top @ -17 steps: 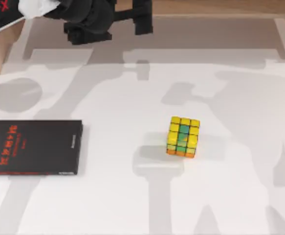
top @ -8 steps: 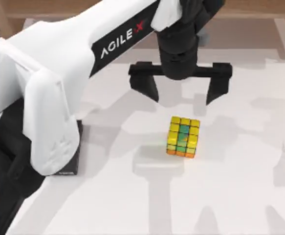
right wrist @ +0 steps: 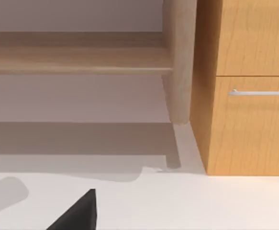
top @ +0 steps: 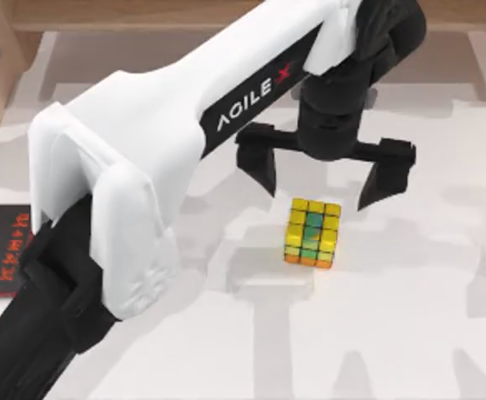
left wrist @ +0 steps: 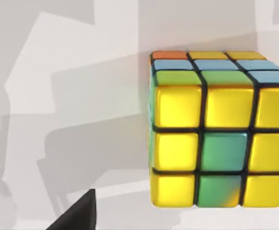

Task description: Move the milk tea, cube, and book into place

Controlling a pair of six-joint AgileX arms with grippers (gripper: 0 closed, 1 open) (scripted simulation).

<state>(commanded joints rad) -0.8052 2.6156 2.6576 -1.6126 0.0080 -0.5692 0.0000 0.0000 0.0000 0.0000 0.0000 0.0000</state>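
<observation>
Now, left hand point(top: 324, 177): fingers spread wide, hanging just above and behind the cube, one finger toward either side of it, not touching.
Left arm point(top: 142, 183): white, reaching from the counter's lower-left corner diagonally toward the middle, covering much of the left half.
Cube point(top: 312, 232): standing flat on the white counter point(top: 409, 333), slightly right of centre, well away from every edge; bare surface all round it.
Cube look: black grid lines; yellow squares with a green strip down the middle on top, an orange side facing the near edge. The left wrist view shows the cube point(left wrist: 216, 139) close up, with blue squares on one further face.
Black book point(top: 5, 254): red lettering, flat by the left edge, partly under the arm.
Far edge: a wooden cabinet point(right wrist: 244, 86) with a drawer handle beyond the counter.
Right hand: cannot tell its state; one dark fingertip point(right wrist: 77, 213) over bare counter.
</observation>
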